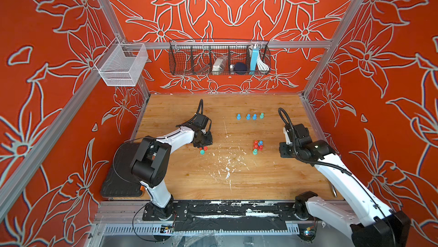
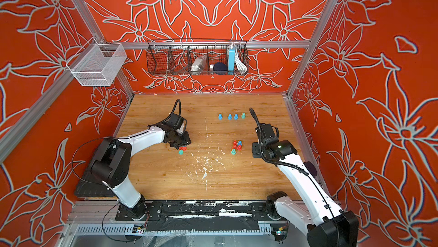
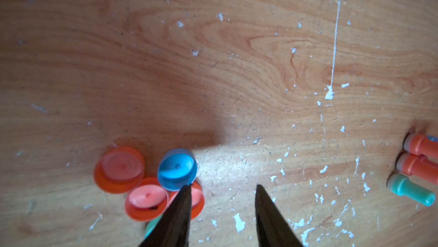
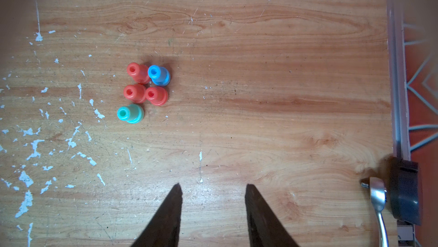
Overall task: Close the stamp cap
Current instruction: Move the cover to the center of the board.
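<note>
- In a top view: left gripper [image 1: 201, 147] bent low over loose round plastic caps [image 1: 203, 150], well apart from the small coloured plastic stamps [image 1: 257, 146].
- Left wrist: fingers apart, empty; blue cap [image 3: 177, 169] touching one fingertip [image 3: 182, 200]; cap pickup likely in hand, recentring needed.
- Right wrist: right gripper [image 4: 213, 185] near the stamps, fingers apart, empty.

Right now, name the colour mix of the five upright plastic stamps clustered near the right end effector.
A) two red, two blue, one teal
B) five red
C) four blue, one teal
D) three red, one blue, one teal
D: the right wrist view shows three red plastic stamps, one blue stamp and one teal stamp standing together.
</note>
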Controlling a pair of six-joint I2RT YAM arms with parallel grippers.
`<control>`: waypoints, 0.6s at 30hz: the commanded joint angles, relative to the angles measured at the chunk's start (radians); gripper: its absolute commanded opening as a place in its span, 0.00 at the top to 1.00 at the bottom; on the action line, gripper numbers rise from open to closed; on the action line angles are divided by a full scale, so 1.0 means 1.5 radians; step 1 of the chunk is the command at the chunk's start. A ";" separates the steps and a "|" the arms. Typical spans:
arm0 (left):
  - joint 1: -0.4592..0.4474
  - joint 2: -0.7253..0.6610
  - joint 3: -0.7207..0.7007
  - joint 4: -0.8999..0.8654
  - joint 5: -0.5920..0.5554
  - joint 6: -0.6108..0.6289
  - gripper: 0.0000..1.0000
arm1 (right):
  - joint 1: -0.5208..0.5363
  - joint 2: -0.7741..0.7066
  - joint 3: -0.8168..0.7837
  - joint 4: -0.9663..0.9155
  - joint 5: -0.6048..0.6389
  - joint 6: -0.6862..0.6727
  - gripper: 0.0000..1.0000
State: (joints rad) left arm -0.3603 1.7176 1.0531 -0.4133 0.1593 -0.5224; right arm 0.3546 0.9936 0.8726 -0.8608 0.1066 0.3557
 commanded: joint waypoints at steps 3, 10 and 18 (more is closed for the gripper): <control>-0.002 0.019 0.014 0.014 0.000 -0.012 0.56 | 0.004 -0.007 -0.011 0.004 0.017 0.016 0.54; -0.002 0.040 0.022 0.017 -0.008 -0.011 0.56 | 0.007 -0.013 -0.012 0.004 0.021 0.016 0.54; -0.002 0.058 0.030 0.020 -0.010 -0.010 0.56 | 0.011 -0.013 -0.012 0.004 0.024 0.017 0.53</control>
State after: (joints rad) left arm -0.3603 1.7893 1.0805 -0.3828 0.1551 -0.5259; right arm 0.3630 0.9859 0.8715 -0.8593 0.1162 0.3588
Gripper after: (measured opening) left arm 0.441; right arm 0.466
